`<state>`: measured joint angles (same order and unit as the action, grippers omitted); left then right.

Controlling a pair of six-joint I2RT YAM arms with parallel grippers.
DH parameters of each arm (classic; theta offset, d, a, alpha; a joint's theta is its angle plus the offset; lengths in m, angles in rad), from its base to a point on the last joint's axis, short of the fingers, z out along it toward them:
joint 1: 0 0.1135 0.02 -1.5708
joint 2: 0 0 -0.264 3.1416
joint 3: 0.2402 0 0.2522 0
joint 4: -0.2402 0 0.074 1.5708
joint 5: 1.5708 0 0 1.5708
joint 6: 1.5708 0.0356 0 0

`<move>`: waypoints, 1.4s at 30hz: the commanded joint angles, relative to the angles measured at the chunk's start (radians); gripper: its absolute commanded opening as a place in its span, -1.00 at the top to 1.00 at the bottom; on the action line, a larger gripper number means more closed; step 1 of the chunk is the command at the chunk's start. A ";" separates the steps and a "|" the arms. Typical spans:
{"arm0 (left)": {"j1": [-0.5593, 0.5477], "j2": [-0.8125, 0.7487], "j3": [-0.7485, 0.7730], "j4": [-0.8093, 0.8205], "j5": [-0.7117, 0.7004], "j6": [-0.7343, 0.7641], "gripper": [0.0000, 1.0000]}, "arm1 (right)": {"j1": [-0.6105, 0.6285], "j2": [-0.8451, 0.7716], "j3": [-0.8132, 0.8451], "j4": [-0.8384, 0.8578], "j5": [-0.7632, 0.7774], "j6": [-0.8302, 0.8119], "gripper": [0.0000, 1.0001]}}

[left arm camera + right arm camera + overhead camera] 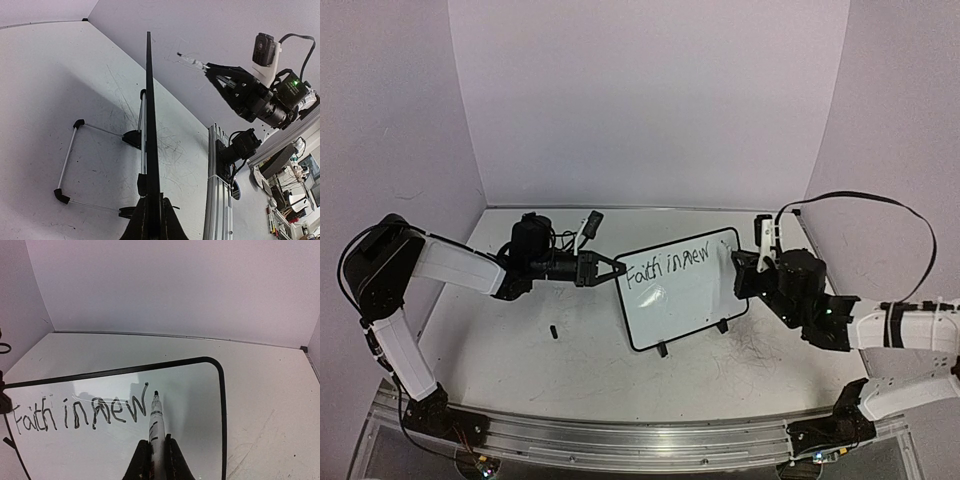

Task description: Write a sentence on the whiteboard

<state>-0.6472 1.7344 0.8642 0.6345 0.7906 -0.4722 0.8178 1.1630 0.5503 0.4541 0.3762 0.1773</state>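
The whiteboard [685, 300] stands upright on its black feet [662, 349] at the table's middle. The sentence [665, 266] on it reads "Faith in new" in one line. My left gripper [610, 270] is shut on the whiteboard's left edge; in the left wrist view the black frame [149, 100] runs edge-on out from between the jaws of the left gripper [152, 220]. My right gripper [157, 460] is shut on a white marker [156, 425]. Its black tip sits just right of the "w" of the sentence [75, 412], close to the whiteboard [200, 405]; contact is unclear.
A small black cap [553, 331] lies on the table left of the board. A wire stand [70, 160] props the board from behind. An aluminium rail [620, 435] runs along the near edge.
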 commanded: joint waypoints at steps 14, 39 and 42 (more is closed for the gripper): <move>-0.039 -0.012 0.033 -0.022 0.086 -0.003 1.00 | -0.006 -0.018 -0.001 0.004 0.011 -0.023 1.00; -0.038 -0.016 0.035 -0.027 0.086 -0.001 1.00 | -0.009 0.060 0.006 0.061 -0.007 -0.037 1.00; -0.038 -0.017 0.034 -0.027 0.087 -0.001 1.00 | -0.009 0.059 0.013 0.063 -0.042 -0.055 1.00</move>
<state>-0.6479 1.7344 0.8642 0.6338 0.7903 -0.4709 0.8120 1.2221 0.5430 0.4988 0.3274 0.1318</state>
